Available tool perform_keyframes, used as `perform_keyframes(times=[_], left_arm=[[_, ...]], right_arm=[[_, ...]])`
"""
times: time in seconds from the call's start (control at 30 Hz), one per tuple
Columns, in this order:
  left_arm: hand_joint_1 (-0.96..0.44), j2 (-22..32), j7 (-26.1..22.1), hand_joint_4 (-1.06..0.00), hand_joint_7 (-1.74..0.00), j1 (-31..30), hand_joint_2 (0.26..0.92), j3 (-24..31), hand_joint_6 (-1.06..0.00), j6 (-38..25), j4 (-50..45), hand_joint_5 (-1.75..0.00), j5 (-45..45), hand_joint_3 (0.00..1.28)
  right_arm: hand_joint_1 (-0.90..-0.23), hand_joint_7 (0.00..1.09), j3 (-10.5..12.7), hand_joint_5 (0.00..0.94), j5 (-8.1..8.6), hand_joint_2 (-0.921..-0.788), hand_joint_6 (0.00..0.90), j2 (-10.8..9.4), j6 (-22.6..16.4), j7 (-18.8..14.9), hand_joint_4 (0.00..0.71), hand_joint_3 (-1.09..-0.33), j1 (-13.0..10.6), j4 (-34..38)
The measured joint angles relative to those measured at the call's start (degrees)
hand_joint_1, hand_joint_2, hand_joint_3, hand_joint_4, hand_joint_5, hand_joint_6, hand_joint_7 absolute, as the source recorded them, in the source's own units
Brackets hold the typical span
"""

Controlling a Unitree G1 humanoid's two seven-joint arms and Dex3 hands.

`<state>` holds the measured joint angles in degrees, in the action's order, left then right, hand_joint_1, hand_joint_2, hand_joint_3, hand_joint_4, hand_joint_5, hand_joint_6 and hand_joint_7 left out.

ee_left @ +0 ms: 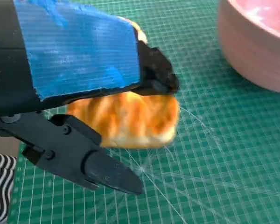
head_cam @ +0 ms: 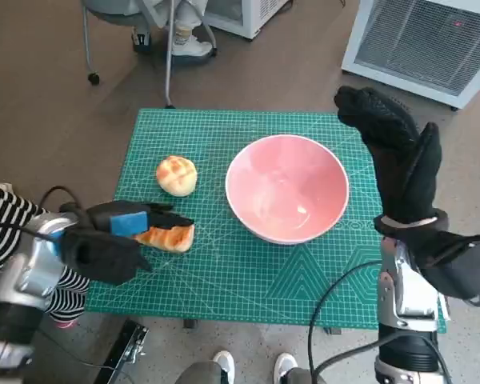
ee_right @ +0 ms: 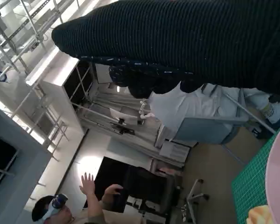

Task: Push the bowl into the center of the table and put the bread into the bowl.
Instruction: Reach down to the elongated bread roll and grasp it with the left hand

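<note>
The left hand [head_cam: 112, 240] covers most of one bread piece [head_cam: 170, 238] at the near left of the counter's green cutting mat [head_cam: 248, 280]; only its toasted outer end shows in the head view. In the left wrist view the blue-taped back lies over the top of that bread [ee_left: 130, 119], one black finger [ee_left: 156, 74] curls onto its upper edge and another finger [ee_left: 102, 170] reaches along the mat below it, so the hand is open around the bread, which rests on the mat. The bread is not yet held. A second, round bread roll [head_cam: 177, 175] sits just beyond, apart from the hand.

The pink bowl [head_cam: 287, 188] stands upright and empty a little right of the mat's middle, near the bread at the left hand with a strip of open mat between them. The right hand [head_cam: 396, 148] is raised above the mat's right edge beside the bowl, fingers stretched flat and holding nothing; in the right wrist view the glove [ee_right: 186, 42] blocks the top, and only a slice of the bowl's rim [ee_right: 279, 177] shows.

Open mat lies in front of the bowl toward the near edge.
</note>
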<state>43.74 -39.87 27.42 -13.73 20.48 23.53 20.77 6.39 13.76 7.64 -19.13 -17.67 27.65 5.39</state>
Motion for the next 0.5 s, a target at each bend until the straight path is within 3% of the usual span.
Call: perform_keyframes(times=[0.13,0.2,0.33,0.37,0.43,0.5], left_arm=[[-0.1,-0.49,2.22,-0.7,-0.14,0.81,0.836,-0.51,-0.67,0.4,1.94,-0.11,1.62,0.01],[-0.07,-0.65,3.53,-0.77,-0.35,1.02,0.852,-0.68,-0.64,0.64,2.62,-0.26,2.11,0.0],[-0.04,-0.82,5.82,-0.73,-0.69,1.11,0.872,-0.75,-0.55,1.43,3.45,-0.6,3.05,0.0],[-0.03,-0.82,6.37,-0.72,-0.91,1.12,0.89,-0.75,-0.52,1.69,3.73,-0.8,3.25,0.05],[-0.01,-0.82,7.47,-0.71,-1.1,1.15,0.905,-0.75,-0.49,2.09,4.38,-0.99,3.6,0.09],[-0.01,-0.82,8.86,-0.72,-1.18,1.19,0.912,-0.76,-0.48,2.63,4.92,-1.08,4.09,0.11]], right_arm=[[-0.731,0.39,0.01,0.001,-0.01,-0.921,0.16,0.01,0.0,0.0,0.201,-0.661,-0.09,-0.02],[-0.731,0.39,0.01,0.001,-0.02,-0.921,0.159,0.01,0.0,0.01,0.201,-0.661,-0.15,-0.02],[-0.731,0.39,0.01,0.001,-0.02,-0.921,0.159,0.01,0.0,0.03,0.202,-0.661,-0.32,-0.01],[-0.731,0.39,0.0,0.001,-0.03,-0.921,0.158,0.0,0.0,0.04,0.202,-0.661,-0.35,-0.01],[-0.73,0.39,0.0,0.001,-0.04,-0.921,0.157,-0.01,0.0,0.07,0.202,-0.661,-0.36,-0.01],[-0.73,0.39,-0.02,0.001,-0.06,-0.921,0.155,-0.05,-0.01,0.12,0.201,-0.661,-0.37,0.0]])
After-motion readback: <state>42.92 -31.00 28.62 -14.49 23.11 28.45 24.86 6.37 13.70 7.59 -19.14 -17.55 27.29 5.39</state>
